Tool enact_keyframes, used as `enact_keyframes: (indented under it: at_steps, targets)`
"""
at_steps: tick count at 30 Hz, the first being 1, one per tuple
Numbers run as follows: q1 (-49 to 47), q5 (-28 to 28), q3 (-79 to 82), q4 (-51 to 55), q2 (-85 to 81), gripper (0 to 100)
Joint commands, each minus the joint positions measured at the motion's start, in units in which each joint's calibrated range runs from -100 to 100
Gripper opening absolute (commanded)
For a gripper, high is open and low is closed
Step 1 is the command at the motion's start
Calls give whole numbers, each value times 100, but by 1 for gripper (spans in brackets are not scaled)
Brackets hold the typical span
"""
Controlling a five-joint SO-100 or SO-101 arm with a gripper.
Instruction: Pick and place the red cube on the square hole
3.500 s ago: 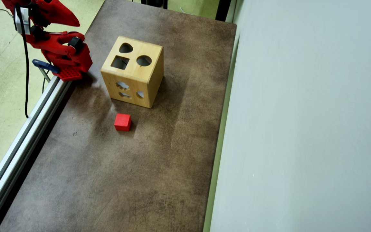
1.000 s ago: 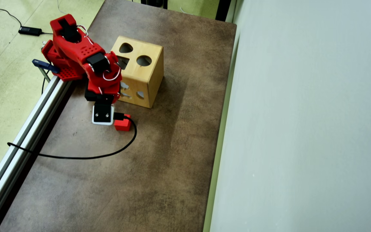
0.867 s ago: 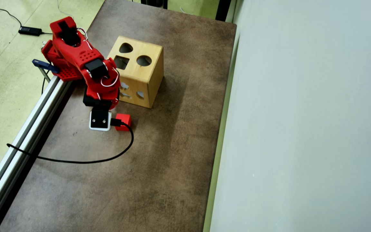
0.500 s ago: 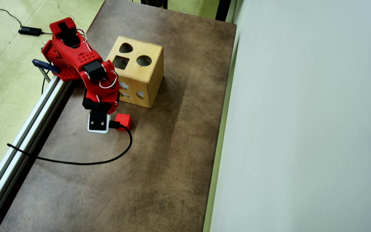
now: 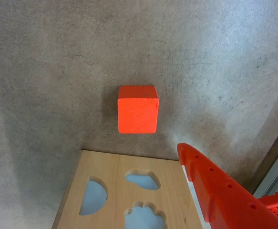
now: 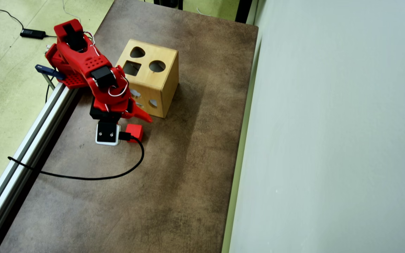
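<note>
The red cube [image 5: 138,109] lies free on the grey table, just beyond the side face of the wooden box [image 5: 115,167]. In the overhead view the cube [image 6: 135,131] sits right below the box [image 6: 165,82], next to the white wrist camera. The square hole [image 6: 131,67] is in the box's top face, beside a round and a heart-like hole. My gripper [image 6: 137,117] hovers above the cube near the box's side. Only one red finger [image 5: 210,186] shows in the wrist view, to the right of the cube. Nothing is between the jaws.
A black cable [image 6: 118,174] runs from the wrist camera [image 6: 107,133] across the table to an aluminium rail [image 6: 30,140] on the left edge. A pale wall [image 6: 329,140] borders the table on the right. The box's side has several shaped holes.
</note>
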Motion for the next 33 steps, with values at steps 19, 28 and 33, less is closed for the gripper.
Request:
enact_keyframes:
  at_steps: [19, 28, 33]
  targets:
    - [-65, 34, -94, 205, 655, 64]
    - [-72, 29, -94, 197, 1478, 64]
    - [-72, 29, -193, 189, 1988, 64]
